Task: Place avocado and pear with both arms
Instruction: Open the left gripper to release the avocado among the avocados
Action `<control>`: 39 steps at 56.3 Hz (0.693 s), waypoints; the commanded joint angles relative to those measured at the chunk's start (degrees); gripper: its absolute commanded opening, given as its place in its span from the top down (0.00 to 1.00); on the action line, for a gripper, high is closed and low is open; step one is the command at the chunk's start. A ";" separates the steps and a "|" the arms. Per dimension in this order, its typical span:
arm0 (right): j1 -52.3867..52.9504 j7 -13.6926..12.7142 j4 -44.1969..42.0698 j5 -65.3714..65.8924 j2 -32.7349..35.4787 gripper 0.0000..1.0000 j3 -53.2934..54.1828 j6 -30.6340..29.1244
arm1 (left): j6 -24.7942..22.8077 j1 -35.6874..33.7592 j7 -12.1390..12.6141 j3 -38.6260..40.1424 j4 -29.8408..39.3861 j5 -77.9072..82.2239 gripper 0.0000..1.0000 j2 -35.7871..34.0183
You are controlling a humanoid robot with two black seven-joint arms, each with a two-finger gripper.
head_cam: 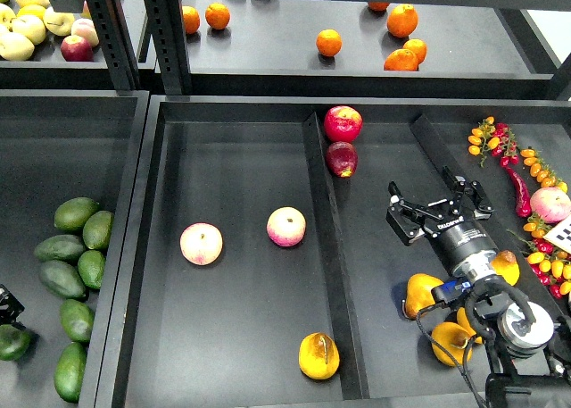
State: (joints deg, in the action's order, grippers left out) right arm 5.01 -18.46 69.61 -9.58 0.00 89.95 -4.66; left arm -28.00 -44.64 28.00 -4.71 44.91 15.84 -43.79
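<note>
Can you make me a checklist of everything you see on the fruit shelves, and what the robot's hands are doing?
Surface: dark tray with a divider bar, dark shelves around it.
Job's things: pear lies in the left tray section, near the divider. Avocados sit piled in the left bin; one avocado lies by the left gripper.
Clutter: two peaches, red apples, oranges, more pears under the right arm, cherry tomatoes.
Grippers: right gripper open, empty, above the right section. Left gripper barely in view, state unclear.
Cables: black cables loop on the right arm.
Surroundings: upper shelf with pale fruit.
</note>
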 commanded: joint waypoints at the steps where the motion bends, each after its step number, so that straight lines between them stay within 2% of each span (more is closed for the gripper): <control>1: 0.00 0.00 0.00 0.00 0.00 0.00 -0.04 0.00 | 0.00 -0.27 0.00 4.25 -0.61 0.07 0.05 -0.86; 17: 0.00 0.09 0.00 0.00 0.00 0.00 -0.65 -0.09 | 0.00 -2.82 0.00 10.59 -3.07 -0.02 0.02 -0.69; 23: -0.08 0.09 0.00 0.00 0.00 0.00 -0.48 -0.18 | 0.00 -2.82 0.00 15.78 -3.77 -0.72 0.02 0.72; 39: -0.26 0.17 0.09 0.00 0.00 0.00 -0.56 -0.26 | 0.00 -2.65 0.00 30.80 -5.80 -3.53 0.02 9.68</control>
State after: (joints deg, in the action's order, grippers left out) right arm 4.81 -18.35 69.66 -9.58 0.00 89.47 -4.84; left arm -28.00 -47.55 28.01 20.29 39.44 13.54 -37.27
